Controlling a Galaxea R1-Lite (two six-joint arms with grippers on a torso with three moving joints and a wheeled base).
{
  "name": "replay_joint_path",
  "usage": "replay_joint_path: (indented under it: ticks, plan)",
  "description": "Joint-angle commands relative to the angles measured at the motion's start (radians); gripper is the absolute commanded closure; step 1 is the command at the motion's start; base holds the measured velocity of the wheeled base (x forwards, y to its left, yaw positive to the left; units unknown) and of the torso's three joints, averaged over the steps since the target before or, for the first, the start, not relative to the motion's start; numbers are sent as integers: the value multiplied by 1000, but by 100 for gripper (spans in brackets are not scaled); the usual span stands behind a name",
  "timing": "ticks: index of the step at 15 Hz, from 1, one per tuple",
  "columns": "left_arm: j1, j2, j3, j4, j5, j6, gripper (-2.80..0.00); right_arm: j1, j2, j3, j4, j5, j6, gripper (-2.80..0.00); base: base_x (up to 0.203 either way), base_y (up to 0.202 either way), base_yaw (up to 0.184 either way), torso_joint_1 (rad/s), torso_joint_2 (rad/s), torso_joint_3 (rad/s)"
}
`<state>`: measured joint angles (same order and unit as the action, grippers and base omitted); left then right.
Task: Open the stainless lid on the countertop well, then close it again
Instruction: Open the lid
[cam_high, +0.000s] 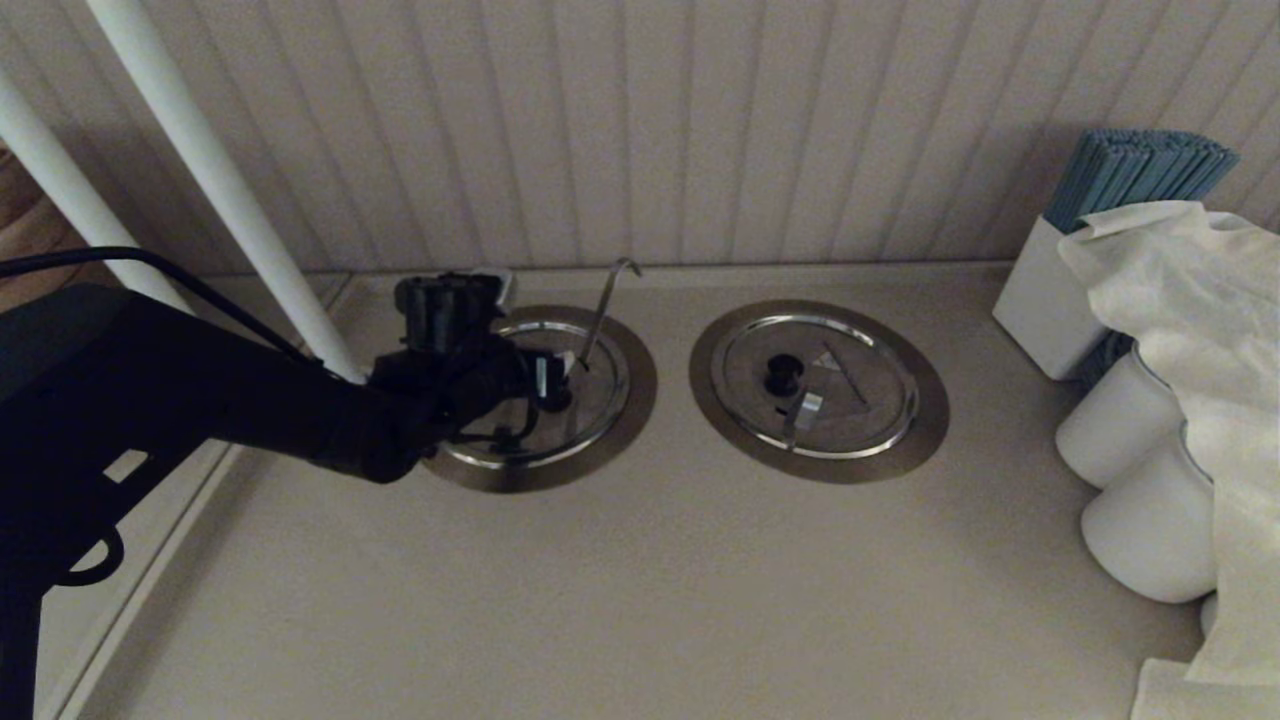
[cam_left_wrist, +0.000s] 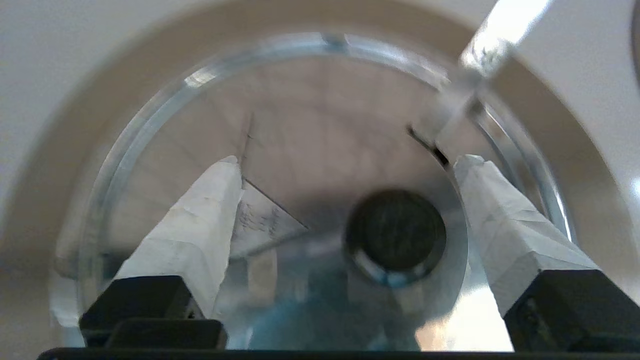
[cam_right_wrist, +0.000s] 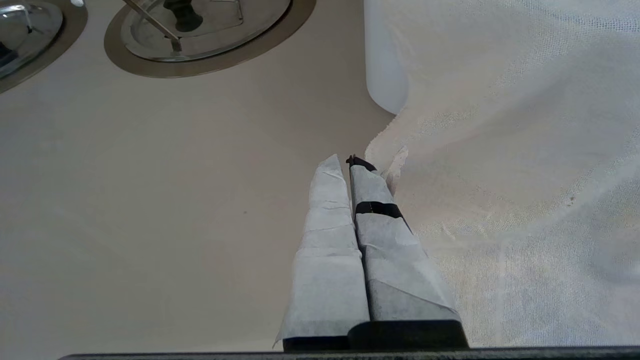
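The stainless lid (cam_high: 603, 388) lies flat and closed in the countertop well, whose brushed flange (cam_high: 638, 398) rings it at the left of the counter. The thin hooked rod (cam_high: 601, 312) rises through the lid. My left gripper (cam_high: 552, 384) hovers low over the lid's centre and is open. In the left wrist view the black knob (cam_left_wrist: 395, 230) sits between the white-wrapped fingers (cam_left_wrist: 200, 235), nearer the other one, with a gap on each side. The lid (cam_left_wrist: 325, 125) and rod (cam_left_wrist: 480, 55) fill that view. My right gripper (cam_right_wrist: 345, 161) is shut and empty, parked over bare counter beside a white cloth.
The twin lid (cam_high: 850, 400) with a short flat tab sits in its own ringed well (cam_high: 925, 400) to the right. White cloth (cam_high: 1200, 300) drapes over white containers (cam_high: 1140, 530) at the far right. A white box of blue sticks (cam_high: 1050, 290) stands by the wall.
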<state>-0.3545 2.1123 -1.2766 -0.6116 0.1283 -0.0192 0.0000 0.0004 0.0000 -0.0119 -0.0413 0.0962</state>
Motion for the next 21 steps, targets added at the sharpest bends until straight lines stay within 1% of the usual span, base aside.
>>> replay_joint_path:
  ticks: [1,2,4,7,8,9,10,15,18,21]
  plan:
    - [0,12,36,-79,23,-3,-280,0,1,0,0,0,0,0,0,0,0,0,0,0]
    - [-3,27,61,-149,47,-17,-280,0,1,0,0,0,0,0,0,0,0,0,0,0]
    - [-25,45,74,-166,59,-46,-280,0,1,0,0,0,0,0,0,0,0,0,0,0]
    - [-29,63,92,-186,59,-61,-280,0,1,0,0,0,0,0,0,0,0,0,0,0]
    - [-32,69,97,-201,59,-73,-280,0,1,0,0,0,0,0,0,0,0,0,0,0]
    - [-37,93,104,-240,60,-101,-280,0,1,0,0,0,0,0,0,0,0,0,0,0]
    - [-38,98,106,-246,60,-107,-280,0,1,0,0,0,0,0,0,0,0,0,0,0]
    - [-38,117,106,-247,59,-108,-280,0,1,0,0,0,0,0,0,0,0,0,0,0]
    - [-36,106,147,-249,62,-102,-280,0,1,0,0,0,0,0,0,0,0,0,0,0]
    - [-18,117,161,-283,62,-99,-280,0,1,0,0,0,0,0,0,0,0,0,0,0]
